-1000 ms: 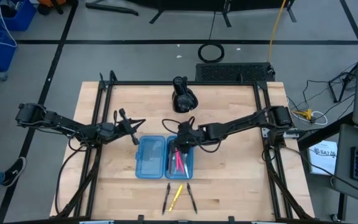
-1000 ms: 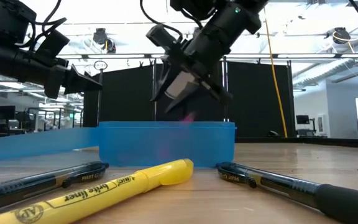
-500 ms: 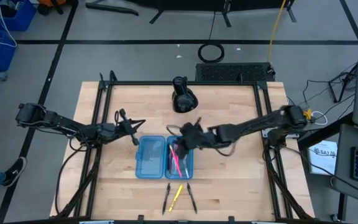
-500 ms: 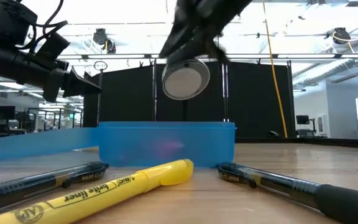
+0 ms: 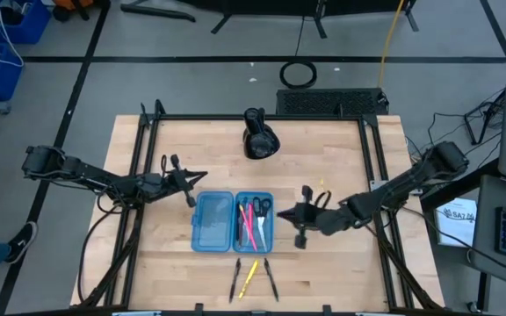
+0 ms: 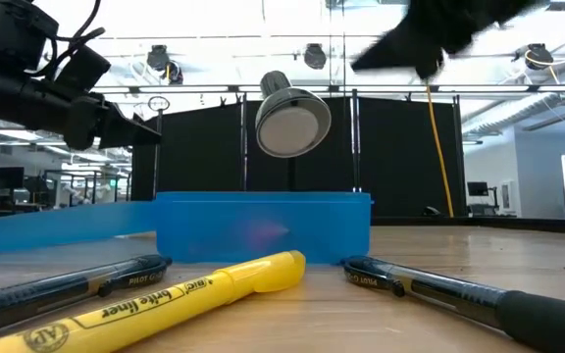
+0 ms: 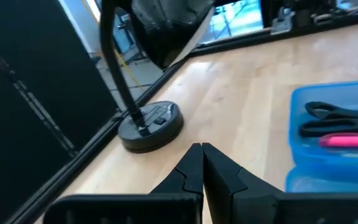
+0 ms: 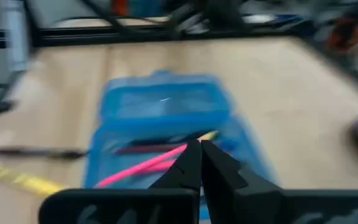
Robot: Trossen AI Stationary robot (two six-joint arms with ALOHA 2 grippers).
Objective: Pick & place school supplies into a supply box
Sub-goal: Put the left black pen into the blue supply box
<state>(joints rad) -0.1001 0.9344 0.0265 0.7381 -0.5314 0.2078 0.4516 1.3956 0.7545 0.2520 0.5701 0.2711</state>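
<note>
The translucent blue supply box [image 5: 233, 221] lies open on the table, its two halves side by side. Its right half holds pink pens [image 5: 251, 225] and black-handled scissors [image 5: 263, 207], which also show in the left wrist view [image 7: 334, 121]. Two black pens [image 5: 234, 279] [image 5: 271, 279] and a yellow highlighter [image 5: 250, 277] lie on the table in front of the box. My left gripper [image 5: 196, 175] is shut and empty, in the air left of the box's far end. My right gripper [image 5: 301, 218] is shut and empty, right of the box; its wrist view [image 8: 201, 146] looks at the box.
A black desk lamp [image 5: 260, 140] stands at the table's far middle, and its head shows above the box in the low view [image 6: 293, 120]. A black frame rail [image 5: 253, 117] runs around the table. There is bare wood right of the box.
My right gripper has gone from above the box's right half toward the table's right edge, leaving the box. The scissors and pink pens it covered now show lying in the box. The left arm has kept still.
</note>
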